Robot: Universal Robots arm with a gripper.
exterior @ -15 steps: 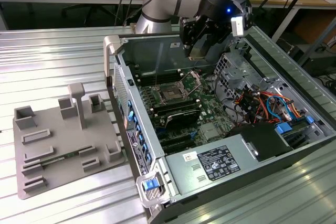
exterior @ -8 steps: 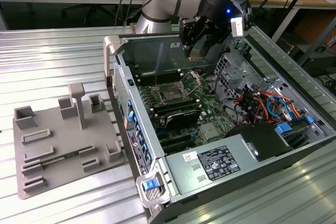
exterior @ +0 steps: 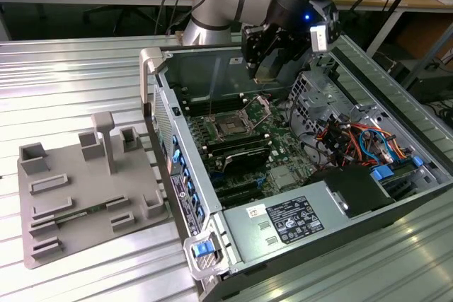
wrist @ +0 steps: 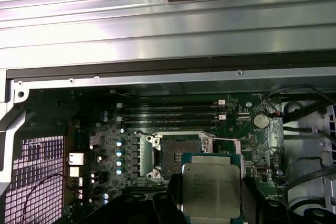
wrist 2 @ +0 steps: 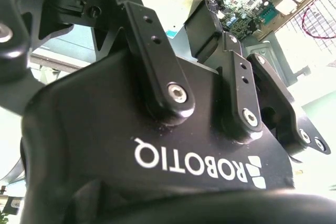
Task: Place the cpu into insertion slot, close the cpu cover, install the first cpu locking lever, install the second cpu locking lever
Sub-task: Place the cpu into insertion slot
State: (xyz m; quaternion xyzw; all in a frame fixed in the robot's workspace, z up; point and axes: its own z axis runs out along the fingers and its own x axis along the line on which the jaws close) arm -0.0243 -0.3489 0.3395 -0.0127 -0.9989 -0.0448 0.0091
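Your gripper [exterior: 265, 68], at 1 o'clock of the open insertion slot [exterior: 232, 129] in the exterior view, pinches the cpu [wrist: 211, 190] by opposite edges; treat it as light, stiff and fragile.

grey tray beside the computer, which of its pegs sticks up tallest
the slim post with a wide cap, toward the tray's far edge; the others are squat blocks and low frames well below its top
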